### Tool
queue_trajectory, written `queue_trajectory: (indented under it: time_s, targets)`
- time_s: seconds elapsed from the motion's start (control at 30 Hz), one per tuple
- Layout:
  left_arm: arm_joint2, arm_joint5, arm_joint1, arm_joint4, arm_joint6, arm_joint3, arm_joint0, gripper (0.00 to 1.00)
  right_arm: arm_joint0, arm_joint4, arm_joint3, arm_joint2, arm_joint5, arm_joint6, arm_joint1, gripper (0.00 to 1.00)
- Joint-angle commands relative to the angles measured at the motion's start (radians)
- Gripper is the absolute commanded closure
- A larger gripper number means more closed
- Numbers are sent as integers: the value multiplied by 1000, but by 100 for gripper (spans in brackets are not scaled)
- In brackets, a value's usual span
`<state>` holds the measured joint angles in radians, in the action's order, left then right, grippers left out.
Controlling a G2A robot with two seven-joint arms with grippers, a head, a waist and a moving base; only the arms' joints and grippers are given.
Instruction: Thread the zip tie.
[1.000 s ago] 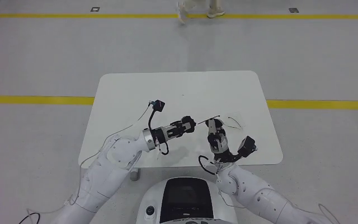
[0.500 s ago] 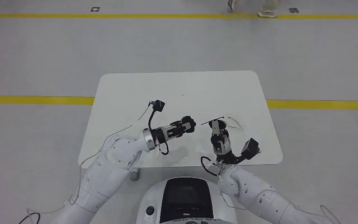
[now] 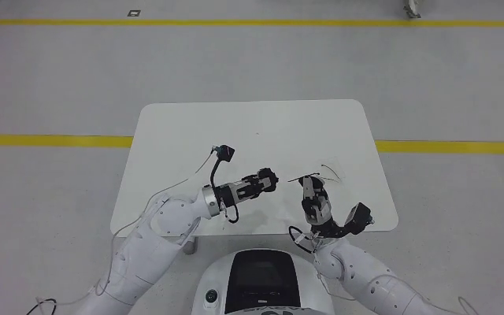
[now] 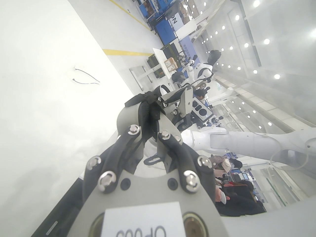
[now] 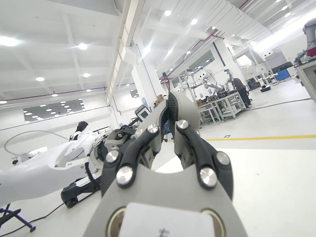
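Observation:
A thin black zip tie sticks out sideways from my right gripper, which is shut on it above the table's near edge. In the right wrist view the right gripper has its pads pressed together. My left gripper hangs just left of the tie's free end, a small gap away. Its black fingers are closed; I cannot tell whether anything is between them. The right gripper shows just beyond them in the left wrist view.
Two spare zip ties lie on the white table to the right of the grippers, also visible as spare ties near the table edge. Yellow floor lines run past the table.
My right gripper has drifted a little right and nearer the robot with the zip tie. The left gripper shifted slightly the same way.

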<state>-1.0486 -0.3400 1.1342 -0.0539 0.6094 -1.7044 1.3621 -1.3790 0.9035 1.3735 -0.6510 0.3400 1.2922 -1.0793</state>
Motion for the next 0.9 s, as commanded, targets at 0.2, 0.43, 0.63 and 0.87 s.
queue_trajectory:
  time_s: [0.2,0.43,0.63,0.87]
  targets:
    - [12,0,-5,32,23,-3,-12,100,1,26,2,4,0,11,19,100]
    - [12,0,-9,68,30,-3,-14,100,11,50,-8,16,0,20,21,100]
    - [14,0,-10,69,33,-5,-12,100,11,50,-8,16,0,20,21,100]
    - [14,0,-10,69,33,-5,-12,100,-1,40,16,-2,-7,-7,17,100]
